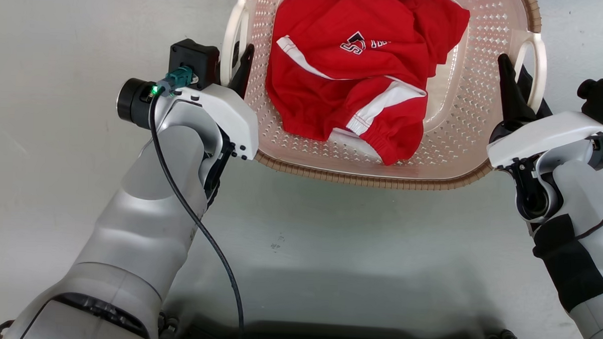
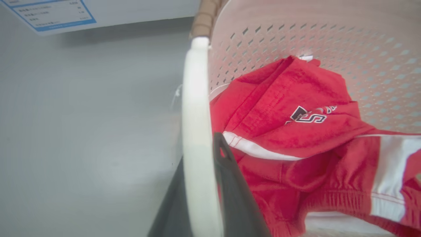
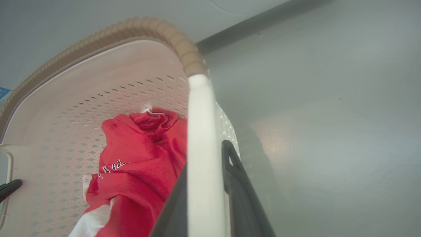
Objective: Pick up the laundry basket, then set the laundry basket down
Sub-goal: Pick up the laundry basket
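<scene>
Head view: left claw, right claw tight on laundry basket handles; red garment inside.

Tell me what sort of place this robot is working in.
Probably a laundry area: a laundry basket holding a red sports garment, a smooth grey floor, and a white panel bearing a blue-edged printed label.

The laundry basket is pale pink-beige with rows of small diamond-shaped holes, a brown woven-look rim and white handles. The garment is red with white stripes and dark letters outlined in white. The floor is plain grey. The left gripper and the right gripper are black, the arms silver-white.
</scene>
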Motion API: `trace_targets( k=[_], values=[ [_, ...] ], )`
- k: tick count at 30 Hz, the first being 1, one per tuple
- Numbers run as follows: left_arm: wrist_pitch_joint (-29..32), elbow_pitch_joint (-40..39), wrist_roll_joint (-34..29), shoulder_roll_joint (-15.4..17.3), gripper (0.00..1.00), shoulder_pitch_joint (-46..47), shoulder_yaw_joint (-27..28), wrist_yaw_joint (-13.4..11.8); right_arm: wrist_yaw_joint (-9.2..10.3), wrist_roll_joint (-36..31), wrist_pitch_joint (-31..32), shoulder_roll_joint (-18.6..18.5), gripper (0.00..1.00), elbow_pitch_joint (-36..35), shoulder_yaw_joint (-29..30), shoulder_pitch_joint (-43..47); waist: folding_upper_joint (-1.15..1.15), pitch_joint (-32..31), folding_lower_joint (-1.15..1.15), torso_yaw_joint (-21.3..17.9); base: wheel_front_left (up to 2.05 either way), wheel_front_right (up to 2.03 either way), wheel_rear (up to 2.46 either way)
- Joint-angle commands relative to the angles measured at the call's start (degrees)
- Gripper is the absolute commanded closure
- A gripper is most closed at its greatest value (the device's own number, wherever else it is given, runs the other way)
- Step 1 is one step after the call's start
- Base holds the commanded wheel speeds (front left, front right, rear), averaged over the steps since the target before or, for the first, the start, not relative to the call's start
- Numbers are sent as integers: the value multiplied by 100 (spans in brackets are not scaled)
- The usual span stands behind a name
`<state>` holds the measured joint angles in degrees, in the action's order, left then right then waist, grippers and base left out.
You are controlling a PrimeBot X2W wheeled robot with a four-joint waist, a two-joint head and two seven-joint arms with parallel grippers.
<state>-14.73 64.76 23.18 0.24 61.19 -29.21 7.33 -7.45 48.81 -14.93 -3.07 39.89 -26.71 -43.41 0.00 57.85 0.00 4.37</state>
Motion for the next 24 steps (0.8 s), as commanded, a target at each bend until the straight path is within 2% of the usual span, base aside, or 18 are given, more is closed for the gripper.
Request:
trace_targets(
  k=[1,13,24],
  values=[
    [-27,-50,57,269,100,-117,62,15,-3,42,-7,4,100,32,-83,153,0,4,0,3,0,0,0],
    [-27,166,237,267,100,-134,101,15,-3,-119,-7,-37,100,180,-143,47,0,-143,0,-17,0,0,0],
    [-26,593,476,265,100,-401,62,15,-3,-277,-7,-115,100,882,-667,-117,0,-657,0,-35,0,0,0]
  ],
)
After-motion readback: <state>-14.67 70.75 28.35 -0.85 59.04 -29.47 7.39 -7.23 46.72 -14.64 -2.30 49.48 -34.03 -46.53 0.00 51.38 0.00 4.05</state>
